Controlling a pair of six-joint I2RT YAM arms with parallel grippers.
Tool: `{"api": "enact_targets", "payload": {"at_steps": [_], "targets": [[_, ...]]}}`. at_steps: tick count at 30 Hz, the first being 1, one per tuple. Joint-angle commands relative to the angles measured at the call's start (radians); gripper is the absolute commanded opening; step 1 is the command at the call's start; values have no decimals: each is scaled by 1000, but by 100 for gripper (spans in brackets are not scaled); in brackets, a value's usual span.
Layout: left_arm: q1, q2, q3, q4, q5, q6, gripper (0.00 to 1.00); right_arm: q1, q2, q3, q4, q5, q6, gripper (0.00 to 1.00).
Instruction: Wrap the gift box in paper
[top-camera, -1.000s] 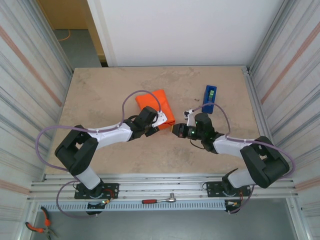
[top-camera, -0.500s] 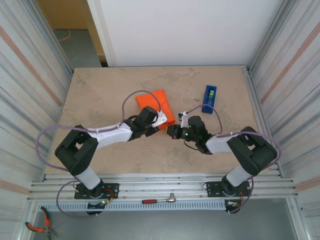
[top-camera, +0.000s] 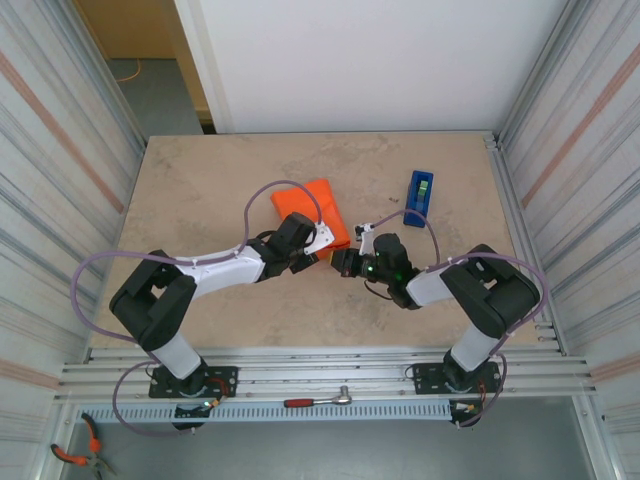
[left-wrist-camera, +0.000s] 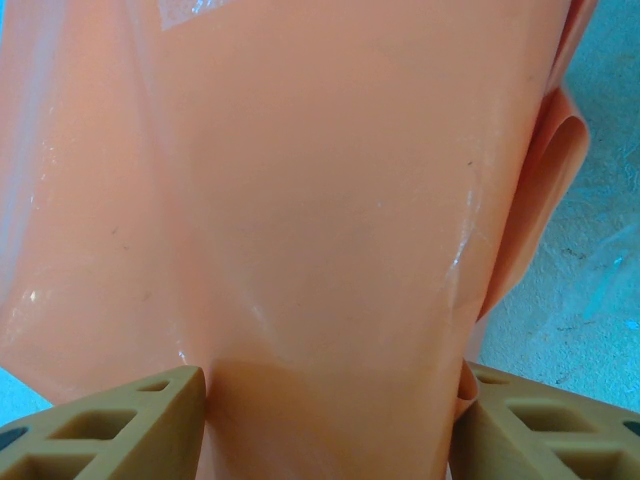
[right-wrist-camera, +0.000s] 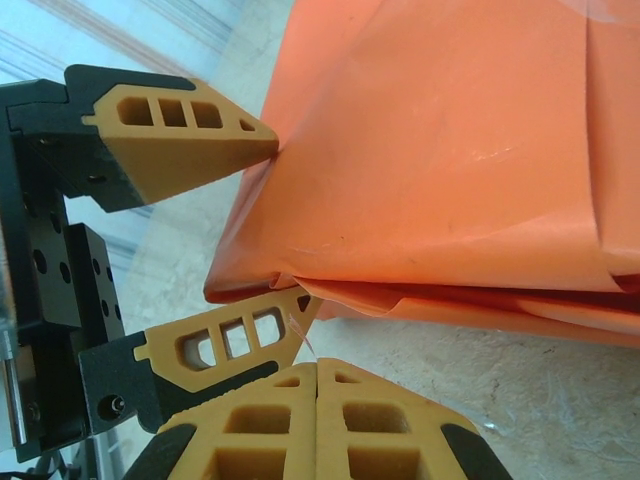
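So the paper (top-camera: 312, 210) is a plain bright orange sheet, thin and a bit glossy, folded up into a flat, blocky bundle. It lies near the middle of the worktop (top-camera: 200, 190), which has a mottled beige, stone-ish look. In the right wrist view you can see layered flaps along the bundle's lower edge and a sharp crease down one side. The left wrist view shows smooth shiny orange with soft wrinkles and a loose flap curling off on the right.

The left gripper (top-camera: 322, 246) has its jaws part open around the near end of the paper, one ribbed tan fingertip on each side. The right gripper (right-wrist-camera: 317, 420) has its jaws pressed together with something thin in them, just beside that same corner.

A narrow blue tape dispenser (top-camera: 419, 197) with a green roll sits off to the right, apart from the paper.
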Motion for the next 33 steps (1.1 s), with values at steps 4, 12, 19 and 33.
{"api": "enact_targets", "payload": {"at_steps": [4, 12, 19, 33], "targets": [[2, 24, 5, -58, 1, -11, 62, 5, 26, 41, 43, 17, 15, 0], [2, 25, 5, -58, 0, -10, 62, 5, 56, 70, 45, 18, 21, 0], [-1, 23, 3, -57, -1, -7, 62, 1, 94, 93, 57, 28, 35, 0], [-4, 26, 4, -57, -5, -7, 61, -15, 107, 99, 71, 13, 66, 0]]}}
